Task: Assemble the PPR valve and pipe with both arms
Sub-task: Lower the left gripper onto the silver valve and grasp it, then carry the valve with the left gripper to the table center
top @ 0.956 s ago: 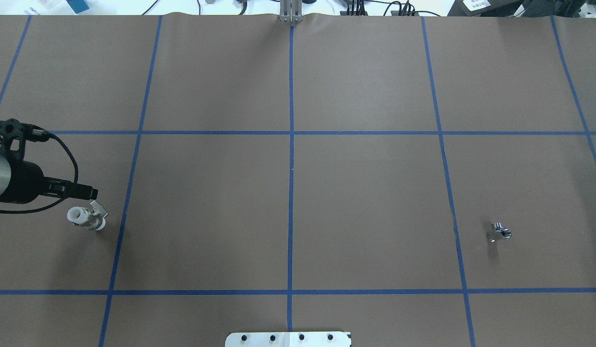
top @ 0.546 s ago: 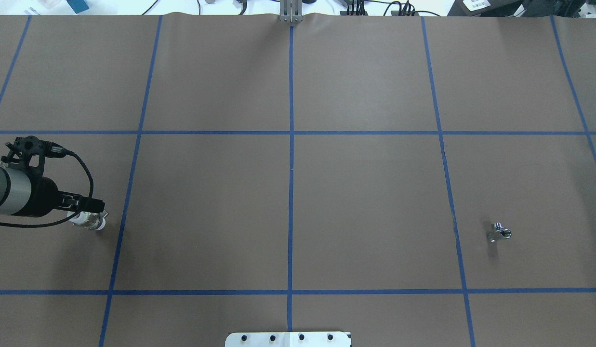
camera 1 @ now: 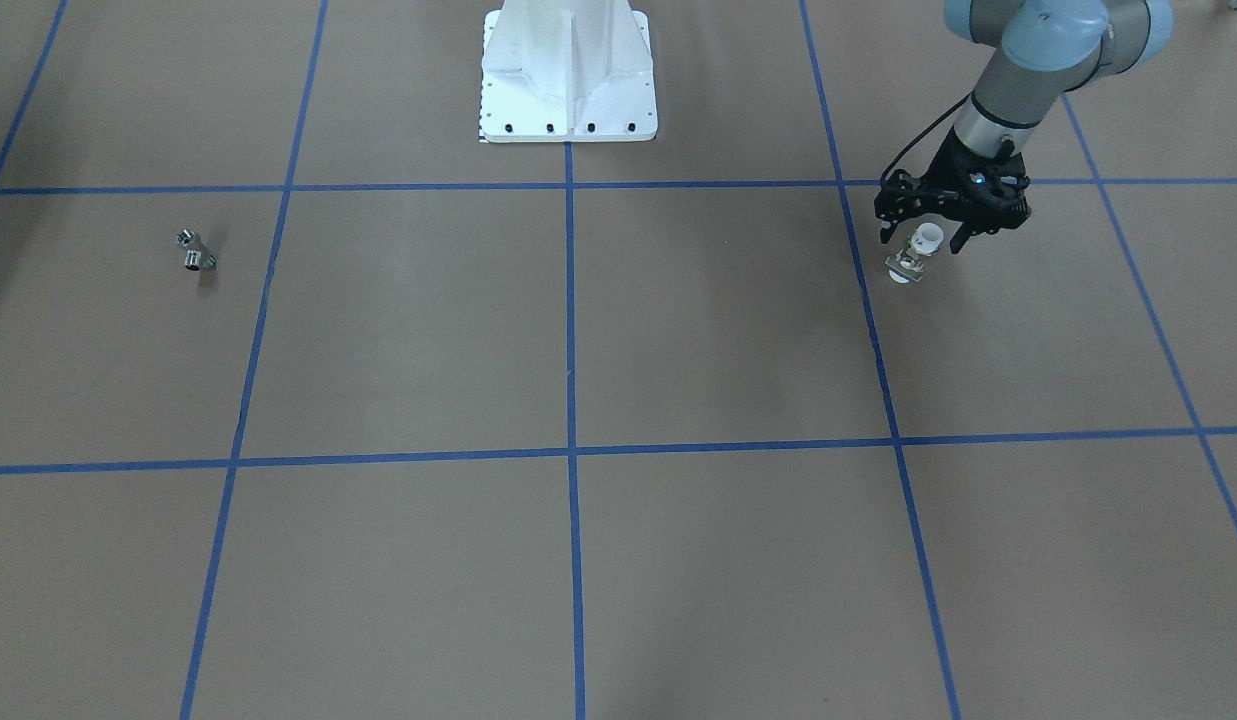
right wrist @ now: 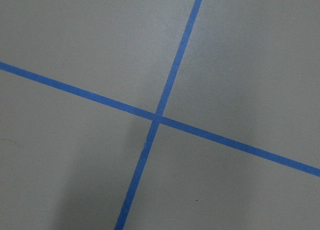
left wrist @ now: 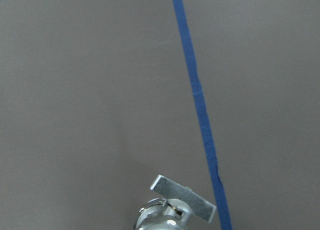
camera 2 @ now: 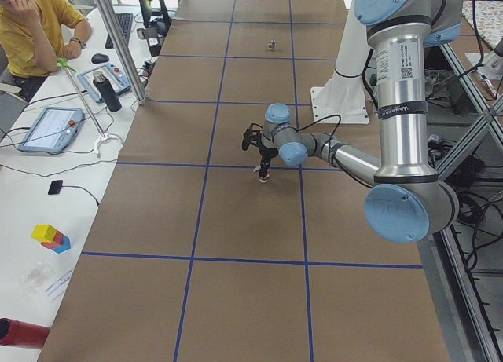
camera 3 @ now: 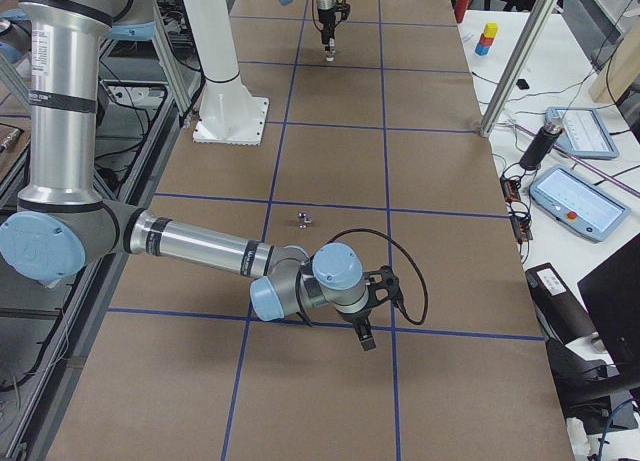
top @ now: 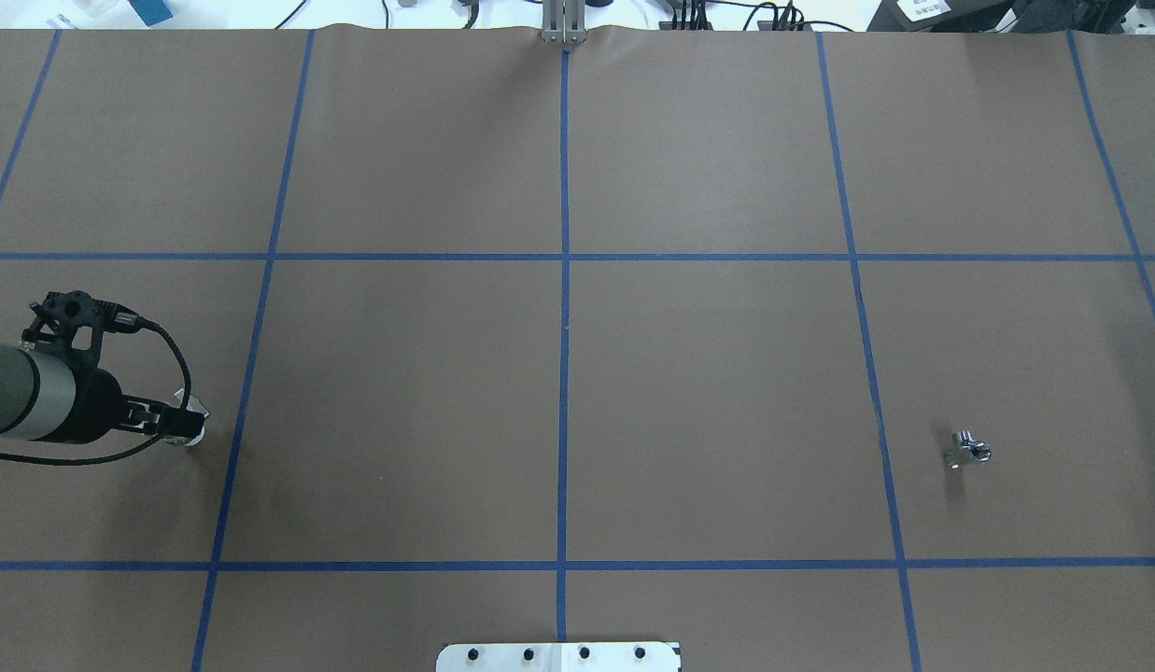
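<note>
The PPR valve (camera 1: 914, 262), with white ends and a grey-metal middle, stands tilted on the brown table by a blue tape line. My left gripper (camera 1: 923, 243) is open and low over it, one finger on each side. From overhead the left gripper (top: 166, 425) hides most of the valve (top: 194, 431). The left wrist view shows only the valve's flat tab handle (left wrist: 182, 197) and part of its metal body. The pipe (top: 967, 452), a small silver fitting, lies alone on the other side and also shows in the front view (camera 1: 194, 252). My right gripper (camera 3: 365, 338) shows clearly only in the exterior right view, past the pipe (camera 3: 303, 219); I cannot tell its state.
The white pedestal base (camera 1: 568, 90) stands at the table's middle on the robot's side. Blue tape lines (top: 563, 373) divide the brown surface. An operator in yellow (camera 2: 31, 24) sits beside the table, with tablets and a bottle on the side bench.
My left gripper has moved from beside the valve to over it, toward the robot's side and slightly right, and now covers most of it from overhead. The pipe has not moved.
</note>
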